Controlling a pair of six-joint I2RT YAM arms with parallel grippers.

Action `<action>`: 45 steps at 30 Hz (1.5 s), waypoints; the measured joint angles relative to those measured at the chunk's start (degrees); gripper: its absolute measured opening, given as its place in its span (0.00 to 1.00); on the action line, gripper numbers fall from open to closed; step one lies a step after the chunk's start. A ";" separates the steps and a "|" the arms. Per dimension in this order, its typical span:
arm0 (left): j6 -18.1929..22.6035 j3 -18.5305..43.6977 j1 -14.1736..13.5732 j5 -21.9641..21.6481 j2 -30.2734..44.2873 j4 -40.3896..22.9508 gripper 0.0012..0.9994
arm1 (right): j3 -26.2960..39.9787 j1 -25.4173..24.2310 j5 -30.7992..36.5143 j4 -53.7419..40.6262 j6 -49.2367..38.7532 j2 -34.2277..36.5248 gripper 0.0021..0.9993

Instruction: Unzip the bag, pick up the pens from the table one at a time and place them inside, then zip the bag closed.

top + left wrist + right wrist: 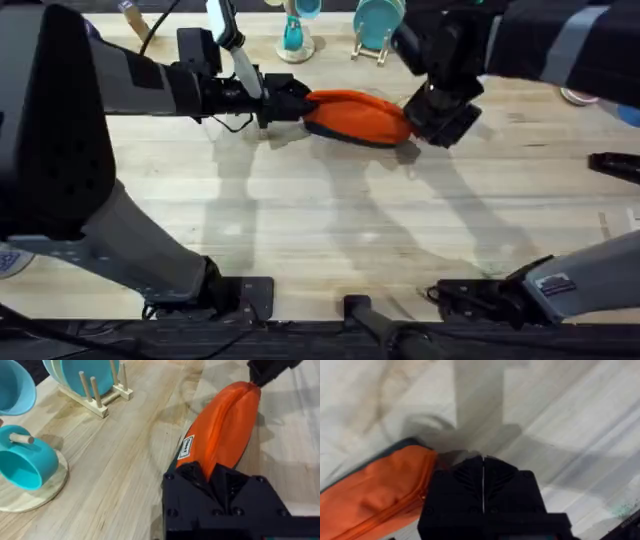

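The orange bag [355, 115] is held up just above the table [330, 230] toward the back middle, its zipper seam [395, 510] looking closed. My left gripper [285, 100] is shut on the bag's left end, and the fabric [225, 425] runs out from between its black fingers [200, 477]. At the bag's right end my right gripper [437, 112] has its fingers [465, 480] pressed together beside the bag's tip [380, 490]. What, if anything, it pinches is hidden. The pens are out of view.
At the table's back stand a teal cup on a wooden mug stand [293, 40] [25, 462] and teal plates in a wooden rack [375, 30] [95, 395]. A dark object [612, 163] lies at the right edge. Bare planks stretch in front of the bag.
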 joint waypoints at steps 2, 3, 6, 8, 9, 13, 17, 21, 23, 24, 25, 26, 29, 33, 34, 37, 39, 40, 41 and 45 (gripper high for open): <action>0.01 0.00 0.00 -0.02 0.00 0.00 0.04 | -1.60 0.00 -0.25 0.26 1.05 -0.13 0.03; 0.00 0.00 0.06 -0.07 0.00 0.02 0.04 | -2.37 0.00 -0.23 -0.05 1.41 -0.17 0.03; -0.01 0.00 0.36 -0.05 0.01 0.00 0.04 | -4.22 -0.14 -0.37 -0.31 2.20 -0.20 0.03; 0.01 0.00 0.50 -0.04 0.00 0.02 0.04 | -4.37 -0.24 -0.39 -0.15 2.44 -0.20 0.03; 0.01 0.00 0.50 -0.07 0.00 0.02 0.04 | -4.37 -0.26 -0.36 0.14 2.48 -0.20 0.03; 0.01 0.00 0.50 -0.07 0.00 0.01 0.04 | -4.37 -0.28 -0.38 1.80 2.66 -0.20 0.03; 0.01 0.00 0.50 -0.07 0.00 0.02 0.04 | -4.37 -0.28 -0.30 2.56 2.67 -0.20 0.03; 0.01 0.00 0.50 -0.07 0.00 0.02 0.04 | -4.52 -0.26 1.35 2.71 2.66 -1.67 0.03; 0.01 0.00 0.50 -0.07 0.00 0.02 0.04 | -4.57 -0.28 2.47 2.95 2.57 -4.20 0.03; 0.01 0.00 0.50 -0.06 0.00 0.02 0.04 | -4.57 -0.26 3.17 3.36 2.20 -6.03 0.03; -0.01 0.00 0.50 -0.07 0.00 0.02 0.04 | -4.57 -0.28 3.76 3.85 1.82 -8.07 0.03; 0.01 0.00 0.50 -0.07 0.00 0.02 0.04 | -4.57 -0.26 4.21 4.17 1.35 -9.97 0.03; 0.00 0.00 0.50 -0.05 0.00 0.02 0.04 | -4.57 -0.28 5.07 4.50 0.36 -15.31 0.16; -0.01 0.00 0.50 -0.06 0.00 0.02 0.04 | -4.57 -0.28 4.10 4.44 -1.94 -19.69 0.74; 0.01 0.00 0.50 -0.07 0.00 0.02 0.04 | -4.57 -0.26 3.55 4.42 -2.68 -20.23 0.87; 0.01 0.00 0.50 -0.07 0.00 0.02 0.04 | -4.57 -0.26 0.71 4.38 -5.98 -21.38 0.99; 0.01 0.00 0.50 -0.04 0.00 0.02 0.04 | -4.57 -0.27 -1.57 4.38 -8.53 -21.89 1.00; 0.01 0.00 0.50 -0.04 0.00 0.02 0.04 | -4.57 -0.26 -2.87 4.40 -10.03 -22.18 1.00; -0.01 0.00 0.50 -0.04 0.00 0.01 0.04 | -4.57 -0.26 -3.91 4.39 -11.25 -22.43 1.00; -0.37 0.00 0.50 -0.04 0.00 0.02 0.04 | -4.57 -0.26 -7.63 4.33 -16.13 -23.63 1.00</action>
